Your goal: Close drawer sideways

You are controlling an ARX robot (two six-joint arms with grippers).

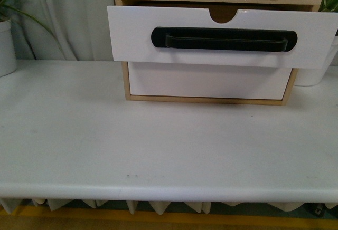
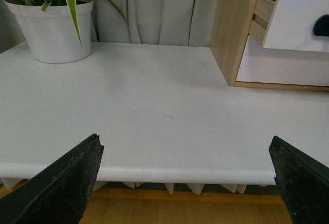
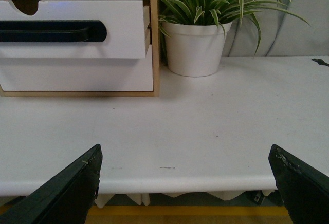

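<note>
Front view: the drawer [image 1: 222, 35] sits in the upper bay of a light wooden cabinet [image 1: 125, 82], standing forward of the frame and skewed, its right end nearer; the front is smooth glossy white, with a long black oval recessed handle [image 1: 224, 39] and a half-round notch [image 1: 224, 15] at the top edge; a plain white lower drawer front [image 1: 208, 79] lies flush beneath; the matt white table [image 1: 158, 151] has a rounded near edge; the left pot [image 1: 6, 48] is cut off by the frame, and the right pot [image 1: 312, 74] is partly hidden behind the drawer. Left wrist view: the left gripper [image 2: 185, 144] is spread wide, its dark rough fingers [image 2: 67, 183] holding nothing, well apart from the cabinet; the drawer's wooden side shows where it stands out; most of the handle is cut off; a grey curtain [image 2: 154, 8] hangs behind. Right wrist view: the right gripper [image 3: 185, 149] is likewise spread and empty; the drawer front overhangs the frame; the right pot stands just beside the cabinet; a small dark object [image 3: 320, 61] at the picture's edge is too small to identify.
</note>
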